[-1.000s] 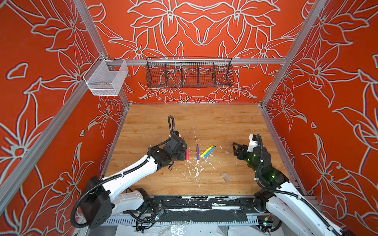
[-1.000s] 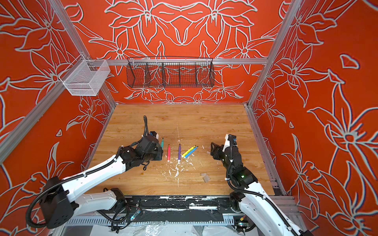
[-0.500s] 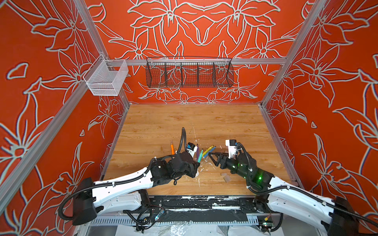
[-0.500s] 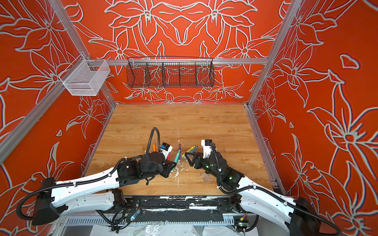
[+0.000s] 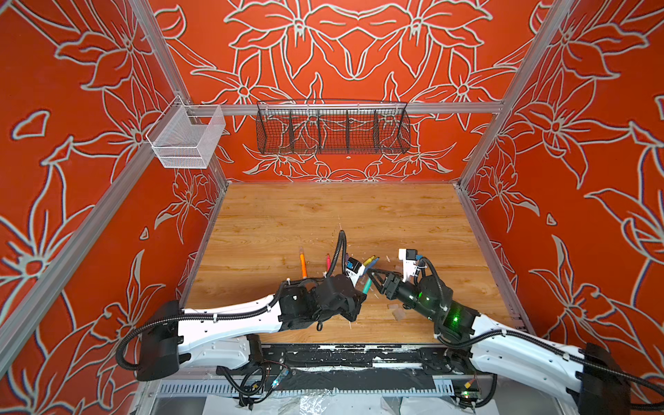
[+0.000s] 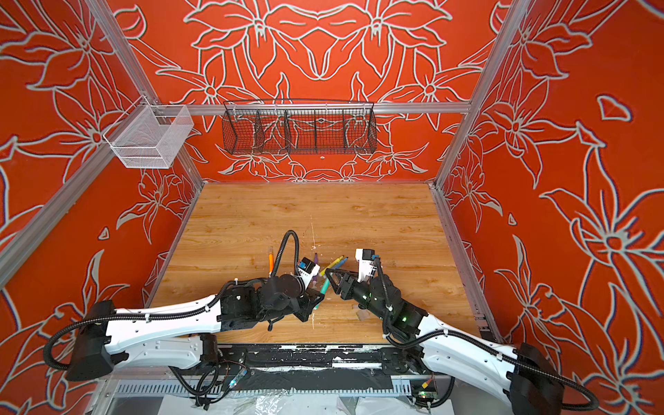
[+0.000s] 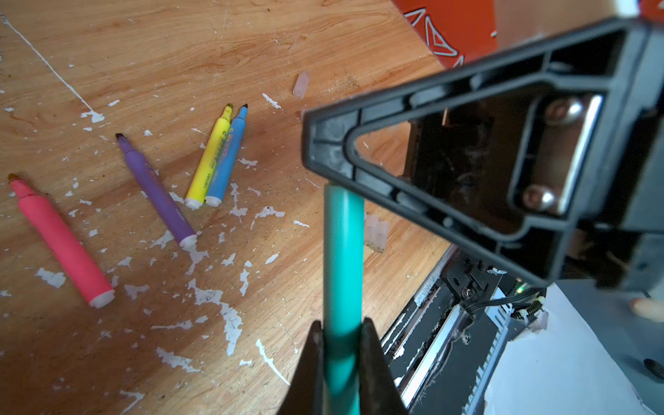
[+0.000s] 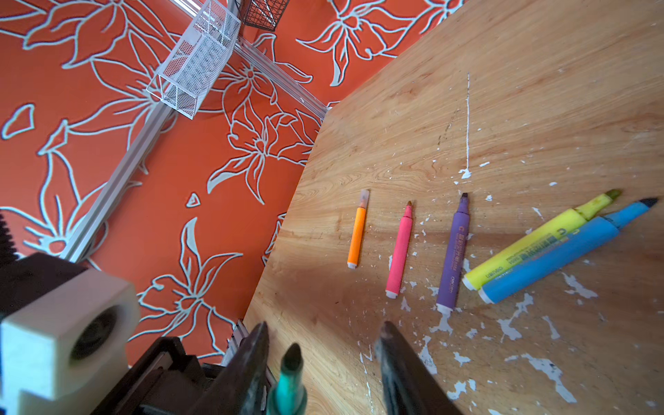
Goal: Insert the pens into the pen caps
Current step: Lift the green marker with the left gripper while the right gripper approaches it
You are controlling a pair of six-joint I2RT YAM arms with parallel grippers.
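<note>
A lab test cell: aluminium frame [image 5: 449, 107], orange floral wall panels [image 5: 359, 43], paint-flecked wooden tabletop [image 5: 323, 215], black basket [image 5: 332, 127] at twelve o'clock, white basket [image 5: 187, 140] at ten.

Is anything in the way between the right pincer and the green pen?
Nothing visible is. The green pen has its tip poking up inside the right pincer, whose jaws stand open on either side of it. The left pincer is shut on the pen's barrel.

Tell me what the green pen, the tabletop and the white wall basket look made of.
The green pen: smooth matte plastic, judging by its even colour and sheen. The tabletop: wood or wood-look laminate, grain showing, flecked with white chips. The white basket: fine wire mesh, likely painted metal.
</note>
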